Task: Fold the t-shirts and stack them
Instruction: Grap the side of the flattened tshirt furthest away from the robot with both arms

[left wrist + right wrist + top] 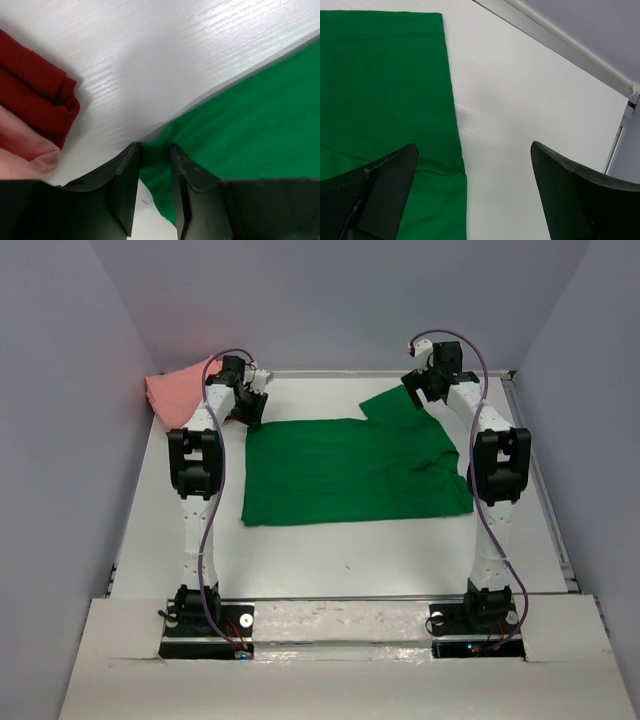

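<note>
**Green t-shirt (355,470) lay spread on table (330,550); left jaws were close at its far-left corner, right jaws wide at its far-right sleeve**

- Left gripper (153,147): jaws stood nearly together with a narrow gap. The far-left corner of the green t-shirt sat in that gap. Couldn't tell whether the pads actually pinched the cloth or only straddled it.
- Right gripper (474,146): released, jaws as wide as they go, holding nothing. It hovered over the far-right edge of the green t-shirt. One finger (380,185) was above the cloth, the other above bare table just beside the hem.
- The green t-shirt was mostly flat, with one sleeve sticking out at its far-right corner. There was some rumpling along its right edge, near the right arm.
- Dark red t-shirt (35,90) was folded, off the green t-shirt's far-left corner, with a strip of bare table between them.
- Salmon pink t-shirt (180,390) touched the dark red one on the side away from the green t-shirt, bunched against the wall.
- Metal rail (560,47) ran along the table edge beyond the green t-shirt's far-right corner, well apart from the cloth.
</note>
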